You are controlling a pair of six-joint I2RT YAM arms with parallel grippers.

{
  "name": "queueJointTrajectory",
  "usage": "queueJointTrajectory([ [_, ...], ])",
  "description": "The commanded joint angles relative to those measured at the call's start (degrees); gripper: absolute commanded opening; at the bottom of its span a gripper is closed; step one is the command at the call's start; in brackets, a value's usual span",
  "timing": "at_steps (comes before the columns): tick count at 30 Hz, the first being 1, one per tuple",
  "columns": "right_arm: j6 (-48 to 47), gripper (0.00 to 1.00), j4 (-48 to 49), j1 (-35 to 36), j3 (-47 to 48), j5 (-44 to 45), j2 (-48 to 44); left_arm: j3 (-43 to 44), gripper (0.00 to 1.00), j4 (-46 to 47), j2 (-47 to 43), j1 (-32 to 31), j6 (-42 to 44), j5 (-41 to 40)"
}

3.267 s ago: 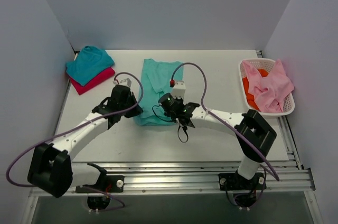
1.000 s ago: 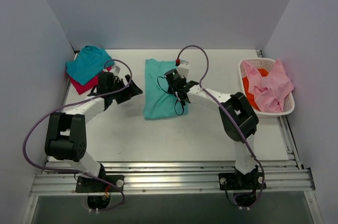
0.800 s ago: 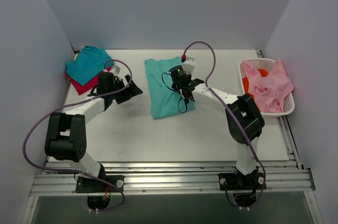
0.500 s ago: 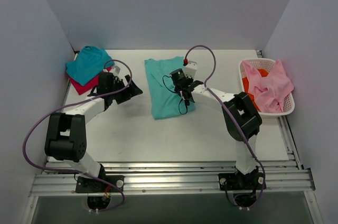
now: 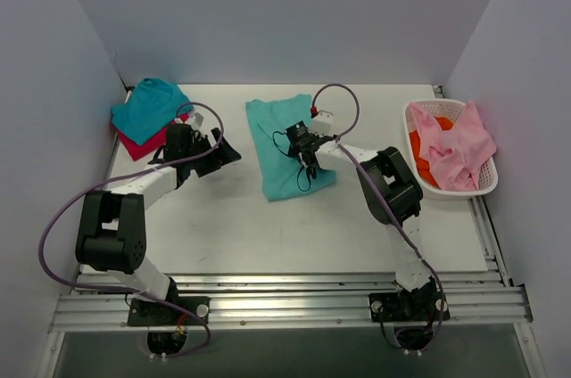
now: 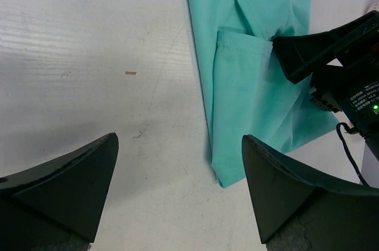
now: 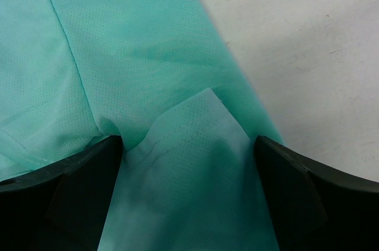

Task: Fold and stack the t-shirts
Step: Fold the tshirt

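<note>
Top external view: mint-green t-shirt (image 5: 268,128) lies mid-table, folded into a long strip, slightly skewed. Teal t-shirt (image 5: 147,103) sits on magenta-red t-shirt (image 5: 150,143) at the far left corner. Right gripper (image 7: 186,144) is low on the strip, jaws spread, a sleeve hem between them, nothing pinched. Left gripper (image 6: 177,144) is spread over bare table (image 6: 89,38), near the strip's edge. Judgement: thin, limp, light knit that slides easily and holds no shape. Best taken at hem corners or a doubled fold edge, both ends together, so layers stay aligned.
</note>
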Motion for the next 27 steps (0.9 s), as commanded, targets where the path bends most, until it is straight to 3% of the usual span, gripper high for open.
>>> queueJointTrajectory([
  [1, 1.3, 0.89, -5.4, -0.3, 0.2, 2.9, -2.4, -0.9, 0.94, 3.6, -0.9, 0.1, 0.7, 0.8],
  [11, -0.2, 0.91, -7.8, -0.4, -9.5, 9.4, -24.4, -4.8, 0.94, 2.9, -12.2, -3.3, -1.6, -4.5],
  [18, 1.9, 0.91, -3.9, -0.4, -25.0, 5.9, -39.0, -10.5, 0.94, 4.1, -18.0, -12.6, -6.0, -12.5],
  [22, 3.8, 0.91, 1.0, -0.4, -34.0, 0.1, -41.7, -14.9, 0.94, 8.0, -17.2, -16.7, -8.6, -15.9],
  [27, 5.5, 0.89, 10.5, -0.3, -40.8, -7.1, -37.1, -16.7, 0.94, 10.1, -13.8, -18.0, -10.0, -16.4],
])
